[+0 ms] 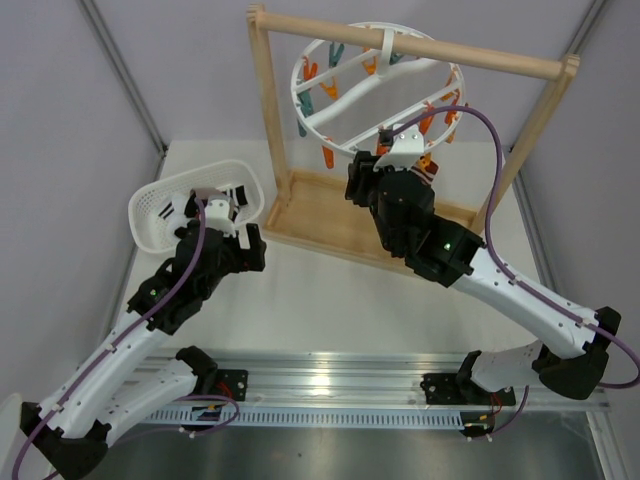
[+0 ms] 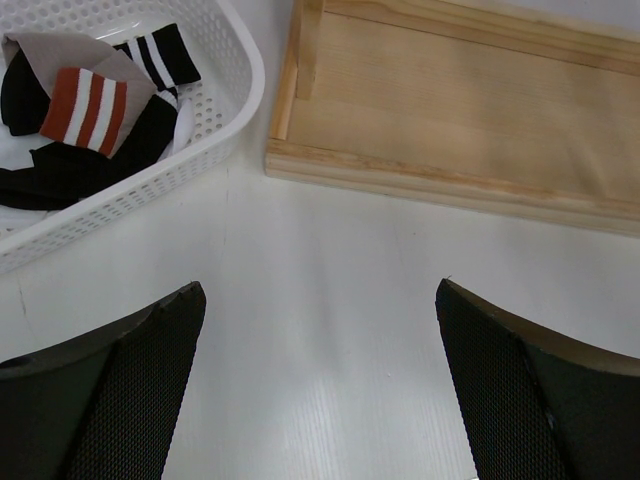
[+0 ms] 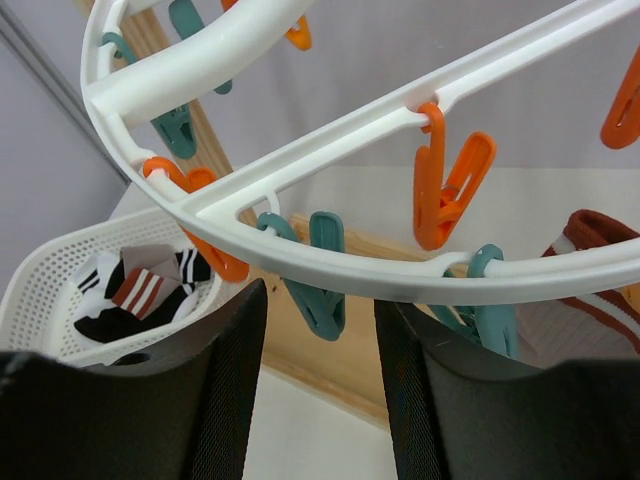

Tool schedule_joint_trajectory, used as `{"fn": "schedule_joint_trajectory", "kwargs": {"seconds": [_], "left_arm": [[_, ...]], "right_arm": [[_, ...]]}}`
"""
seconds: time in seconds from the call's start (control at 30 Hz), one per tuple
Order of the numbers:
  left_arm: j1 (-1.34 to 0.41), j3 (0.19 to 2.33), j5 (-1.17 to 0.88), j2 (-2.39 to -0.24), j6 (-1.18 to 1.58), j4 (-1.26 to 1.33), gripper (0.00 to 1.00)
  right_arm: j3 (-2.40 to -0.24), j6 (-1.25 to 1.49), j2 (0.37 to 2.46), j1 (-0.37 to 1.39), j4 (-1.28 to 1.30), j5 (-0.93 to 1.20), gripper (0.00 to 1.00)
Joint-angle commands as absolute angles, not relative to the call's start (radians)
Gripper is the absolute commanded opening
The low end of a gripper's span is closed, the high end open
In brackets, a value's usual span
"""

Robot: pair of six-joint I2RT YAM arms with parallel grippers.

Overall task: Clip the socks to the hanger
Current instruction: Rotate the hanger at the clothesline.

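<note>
Now working at the hanger: left gripper (image 2: 318, 300), released, waits by the far-left basket; right gripper (image 3: 320, 300), released, hovers at the hanger (image 3: 380, 275).

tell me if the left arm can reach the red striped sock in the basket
Likely yes. The left gripper is open over the table beside the basket, and the sock lies uncovered on top of the black socks; only its wall stands between.
</note>
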State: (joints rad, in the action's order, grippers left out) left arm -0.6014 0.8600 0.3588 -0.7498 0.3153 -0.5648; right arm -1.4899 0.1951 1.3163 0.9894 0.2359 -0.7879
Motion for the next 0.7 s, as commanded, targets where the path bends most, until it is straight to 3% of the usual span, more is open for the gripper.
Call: {"fn": "schedule_joint_trajectory", "kwargs": {"seconds": [0.0, 0.3, 0.67], "left_arm": [[-0.591, 0.859, 0.344, -0.739, 0.334, -0.558, 0.99], [-0.589, 0.861, 0.339, -0.736, 0.336, -0.560, 0.99], [-0.588, 0.859, 0.336, -0.742, 0.334, -0.558, 1.00]], "right_arm": [[-1.516, 0.225, 1.299, 0.986, 0.204, -0.778, 0.50], [-1.447, 0.219, 1.163, 0.892, 0.236, -0.799, 0.51], [-1.419, 0.175, 1.091, 0.833, 0.276, -0.603, 0.51]]}}
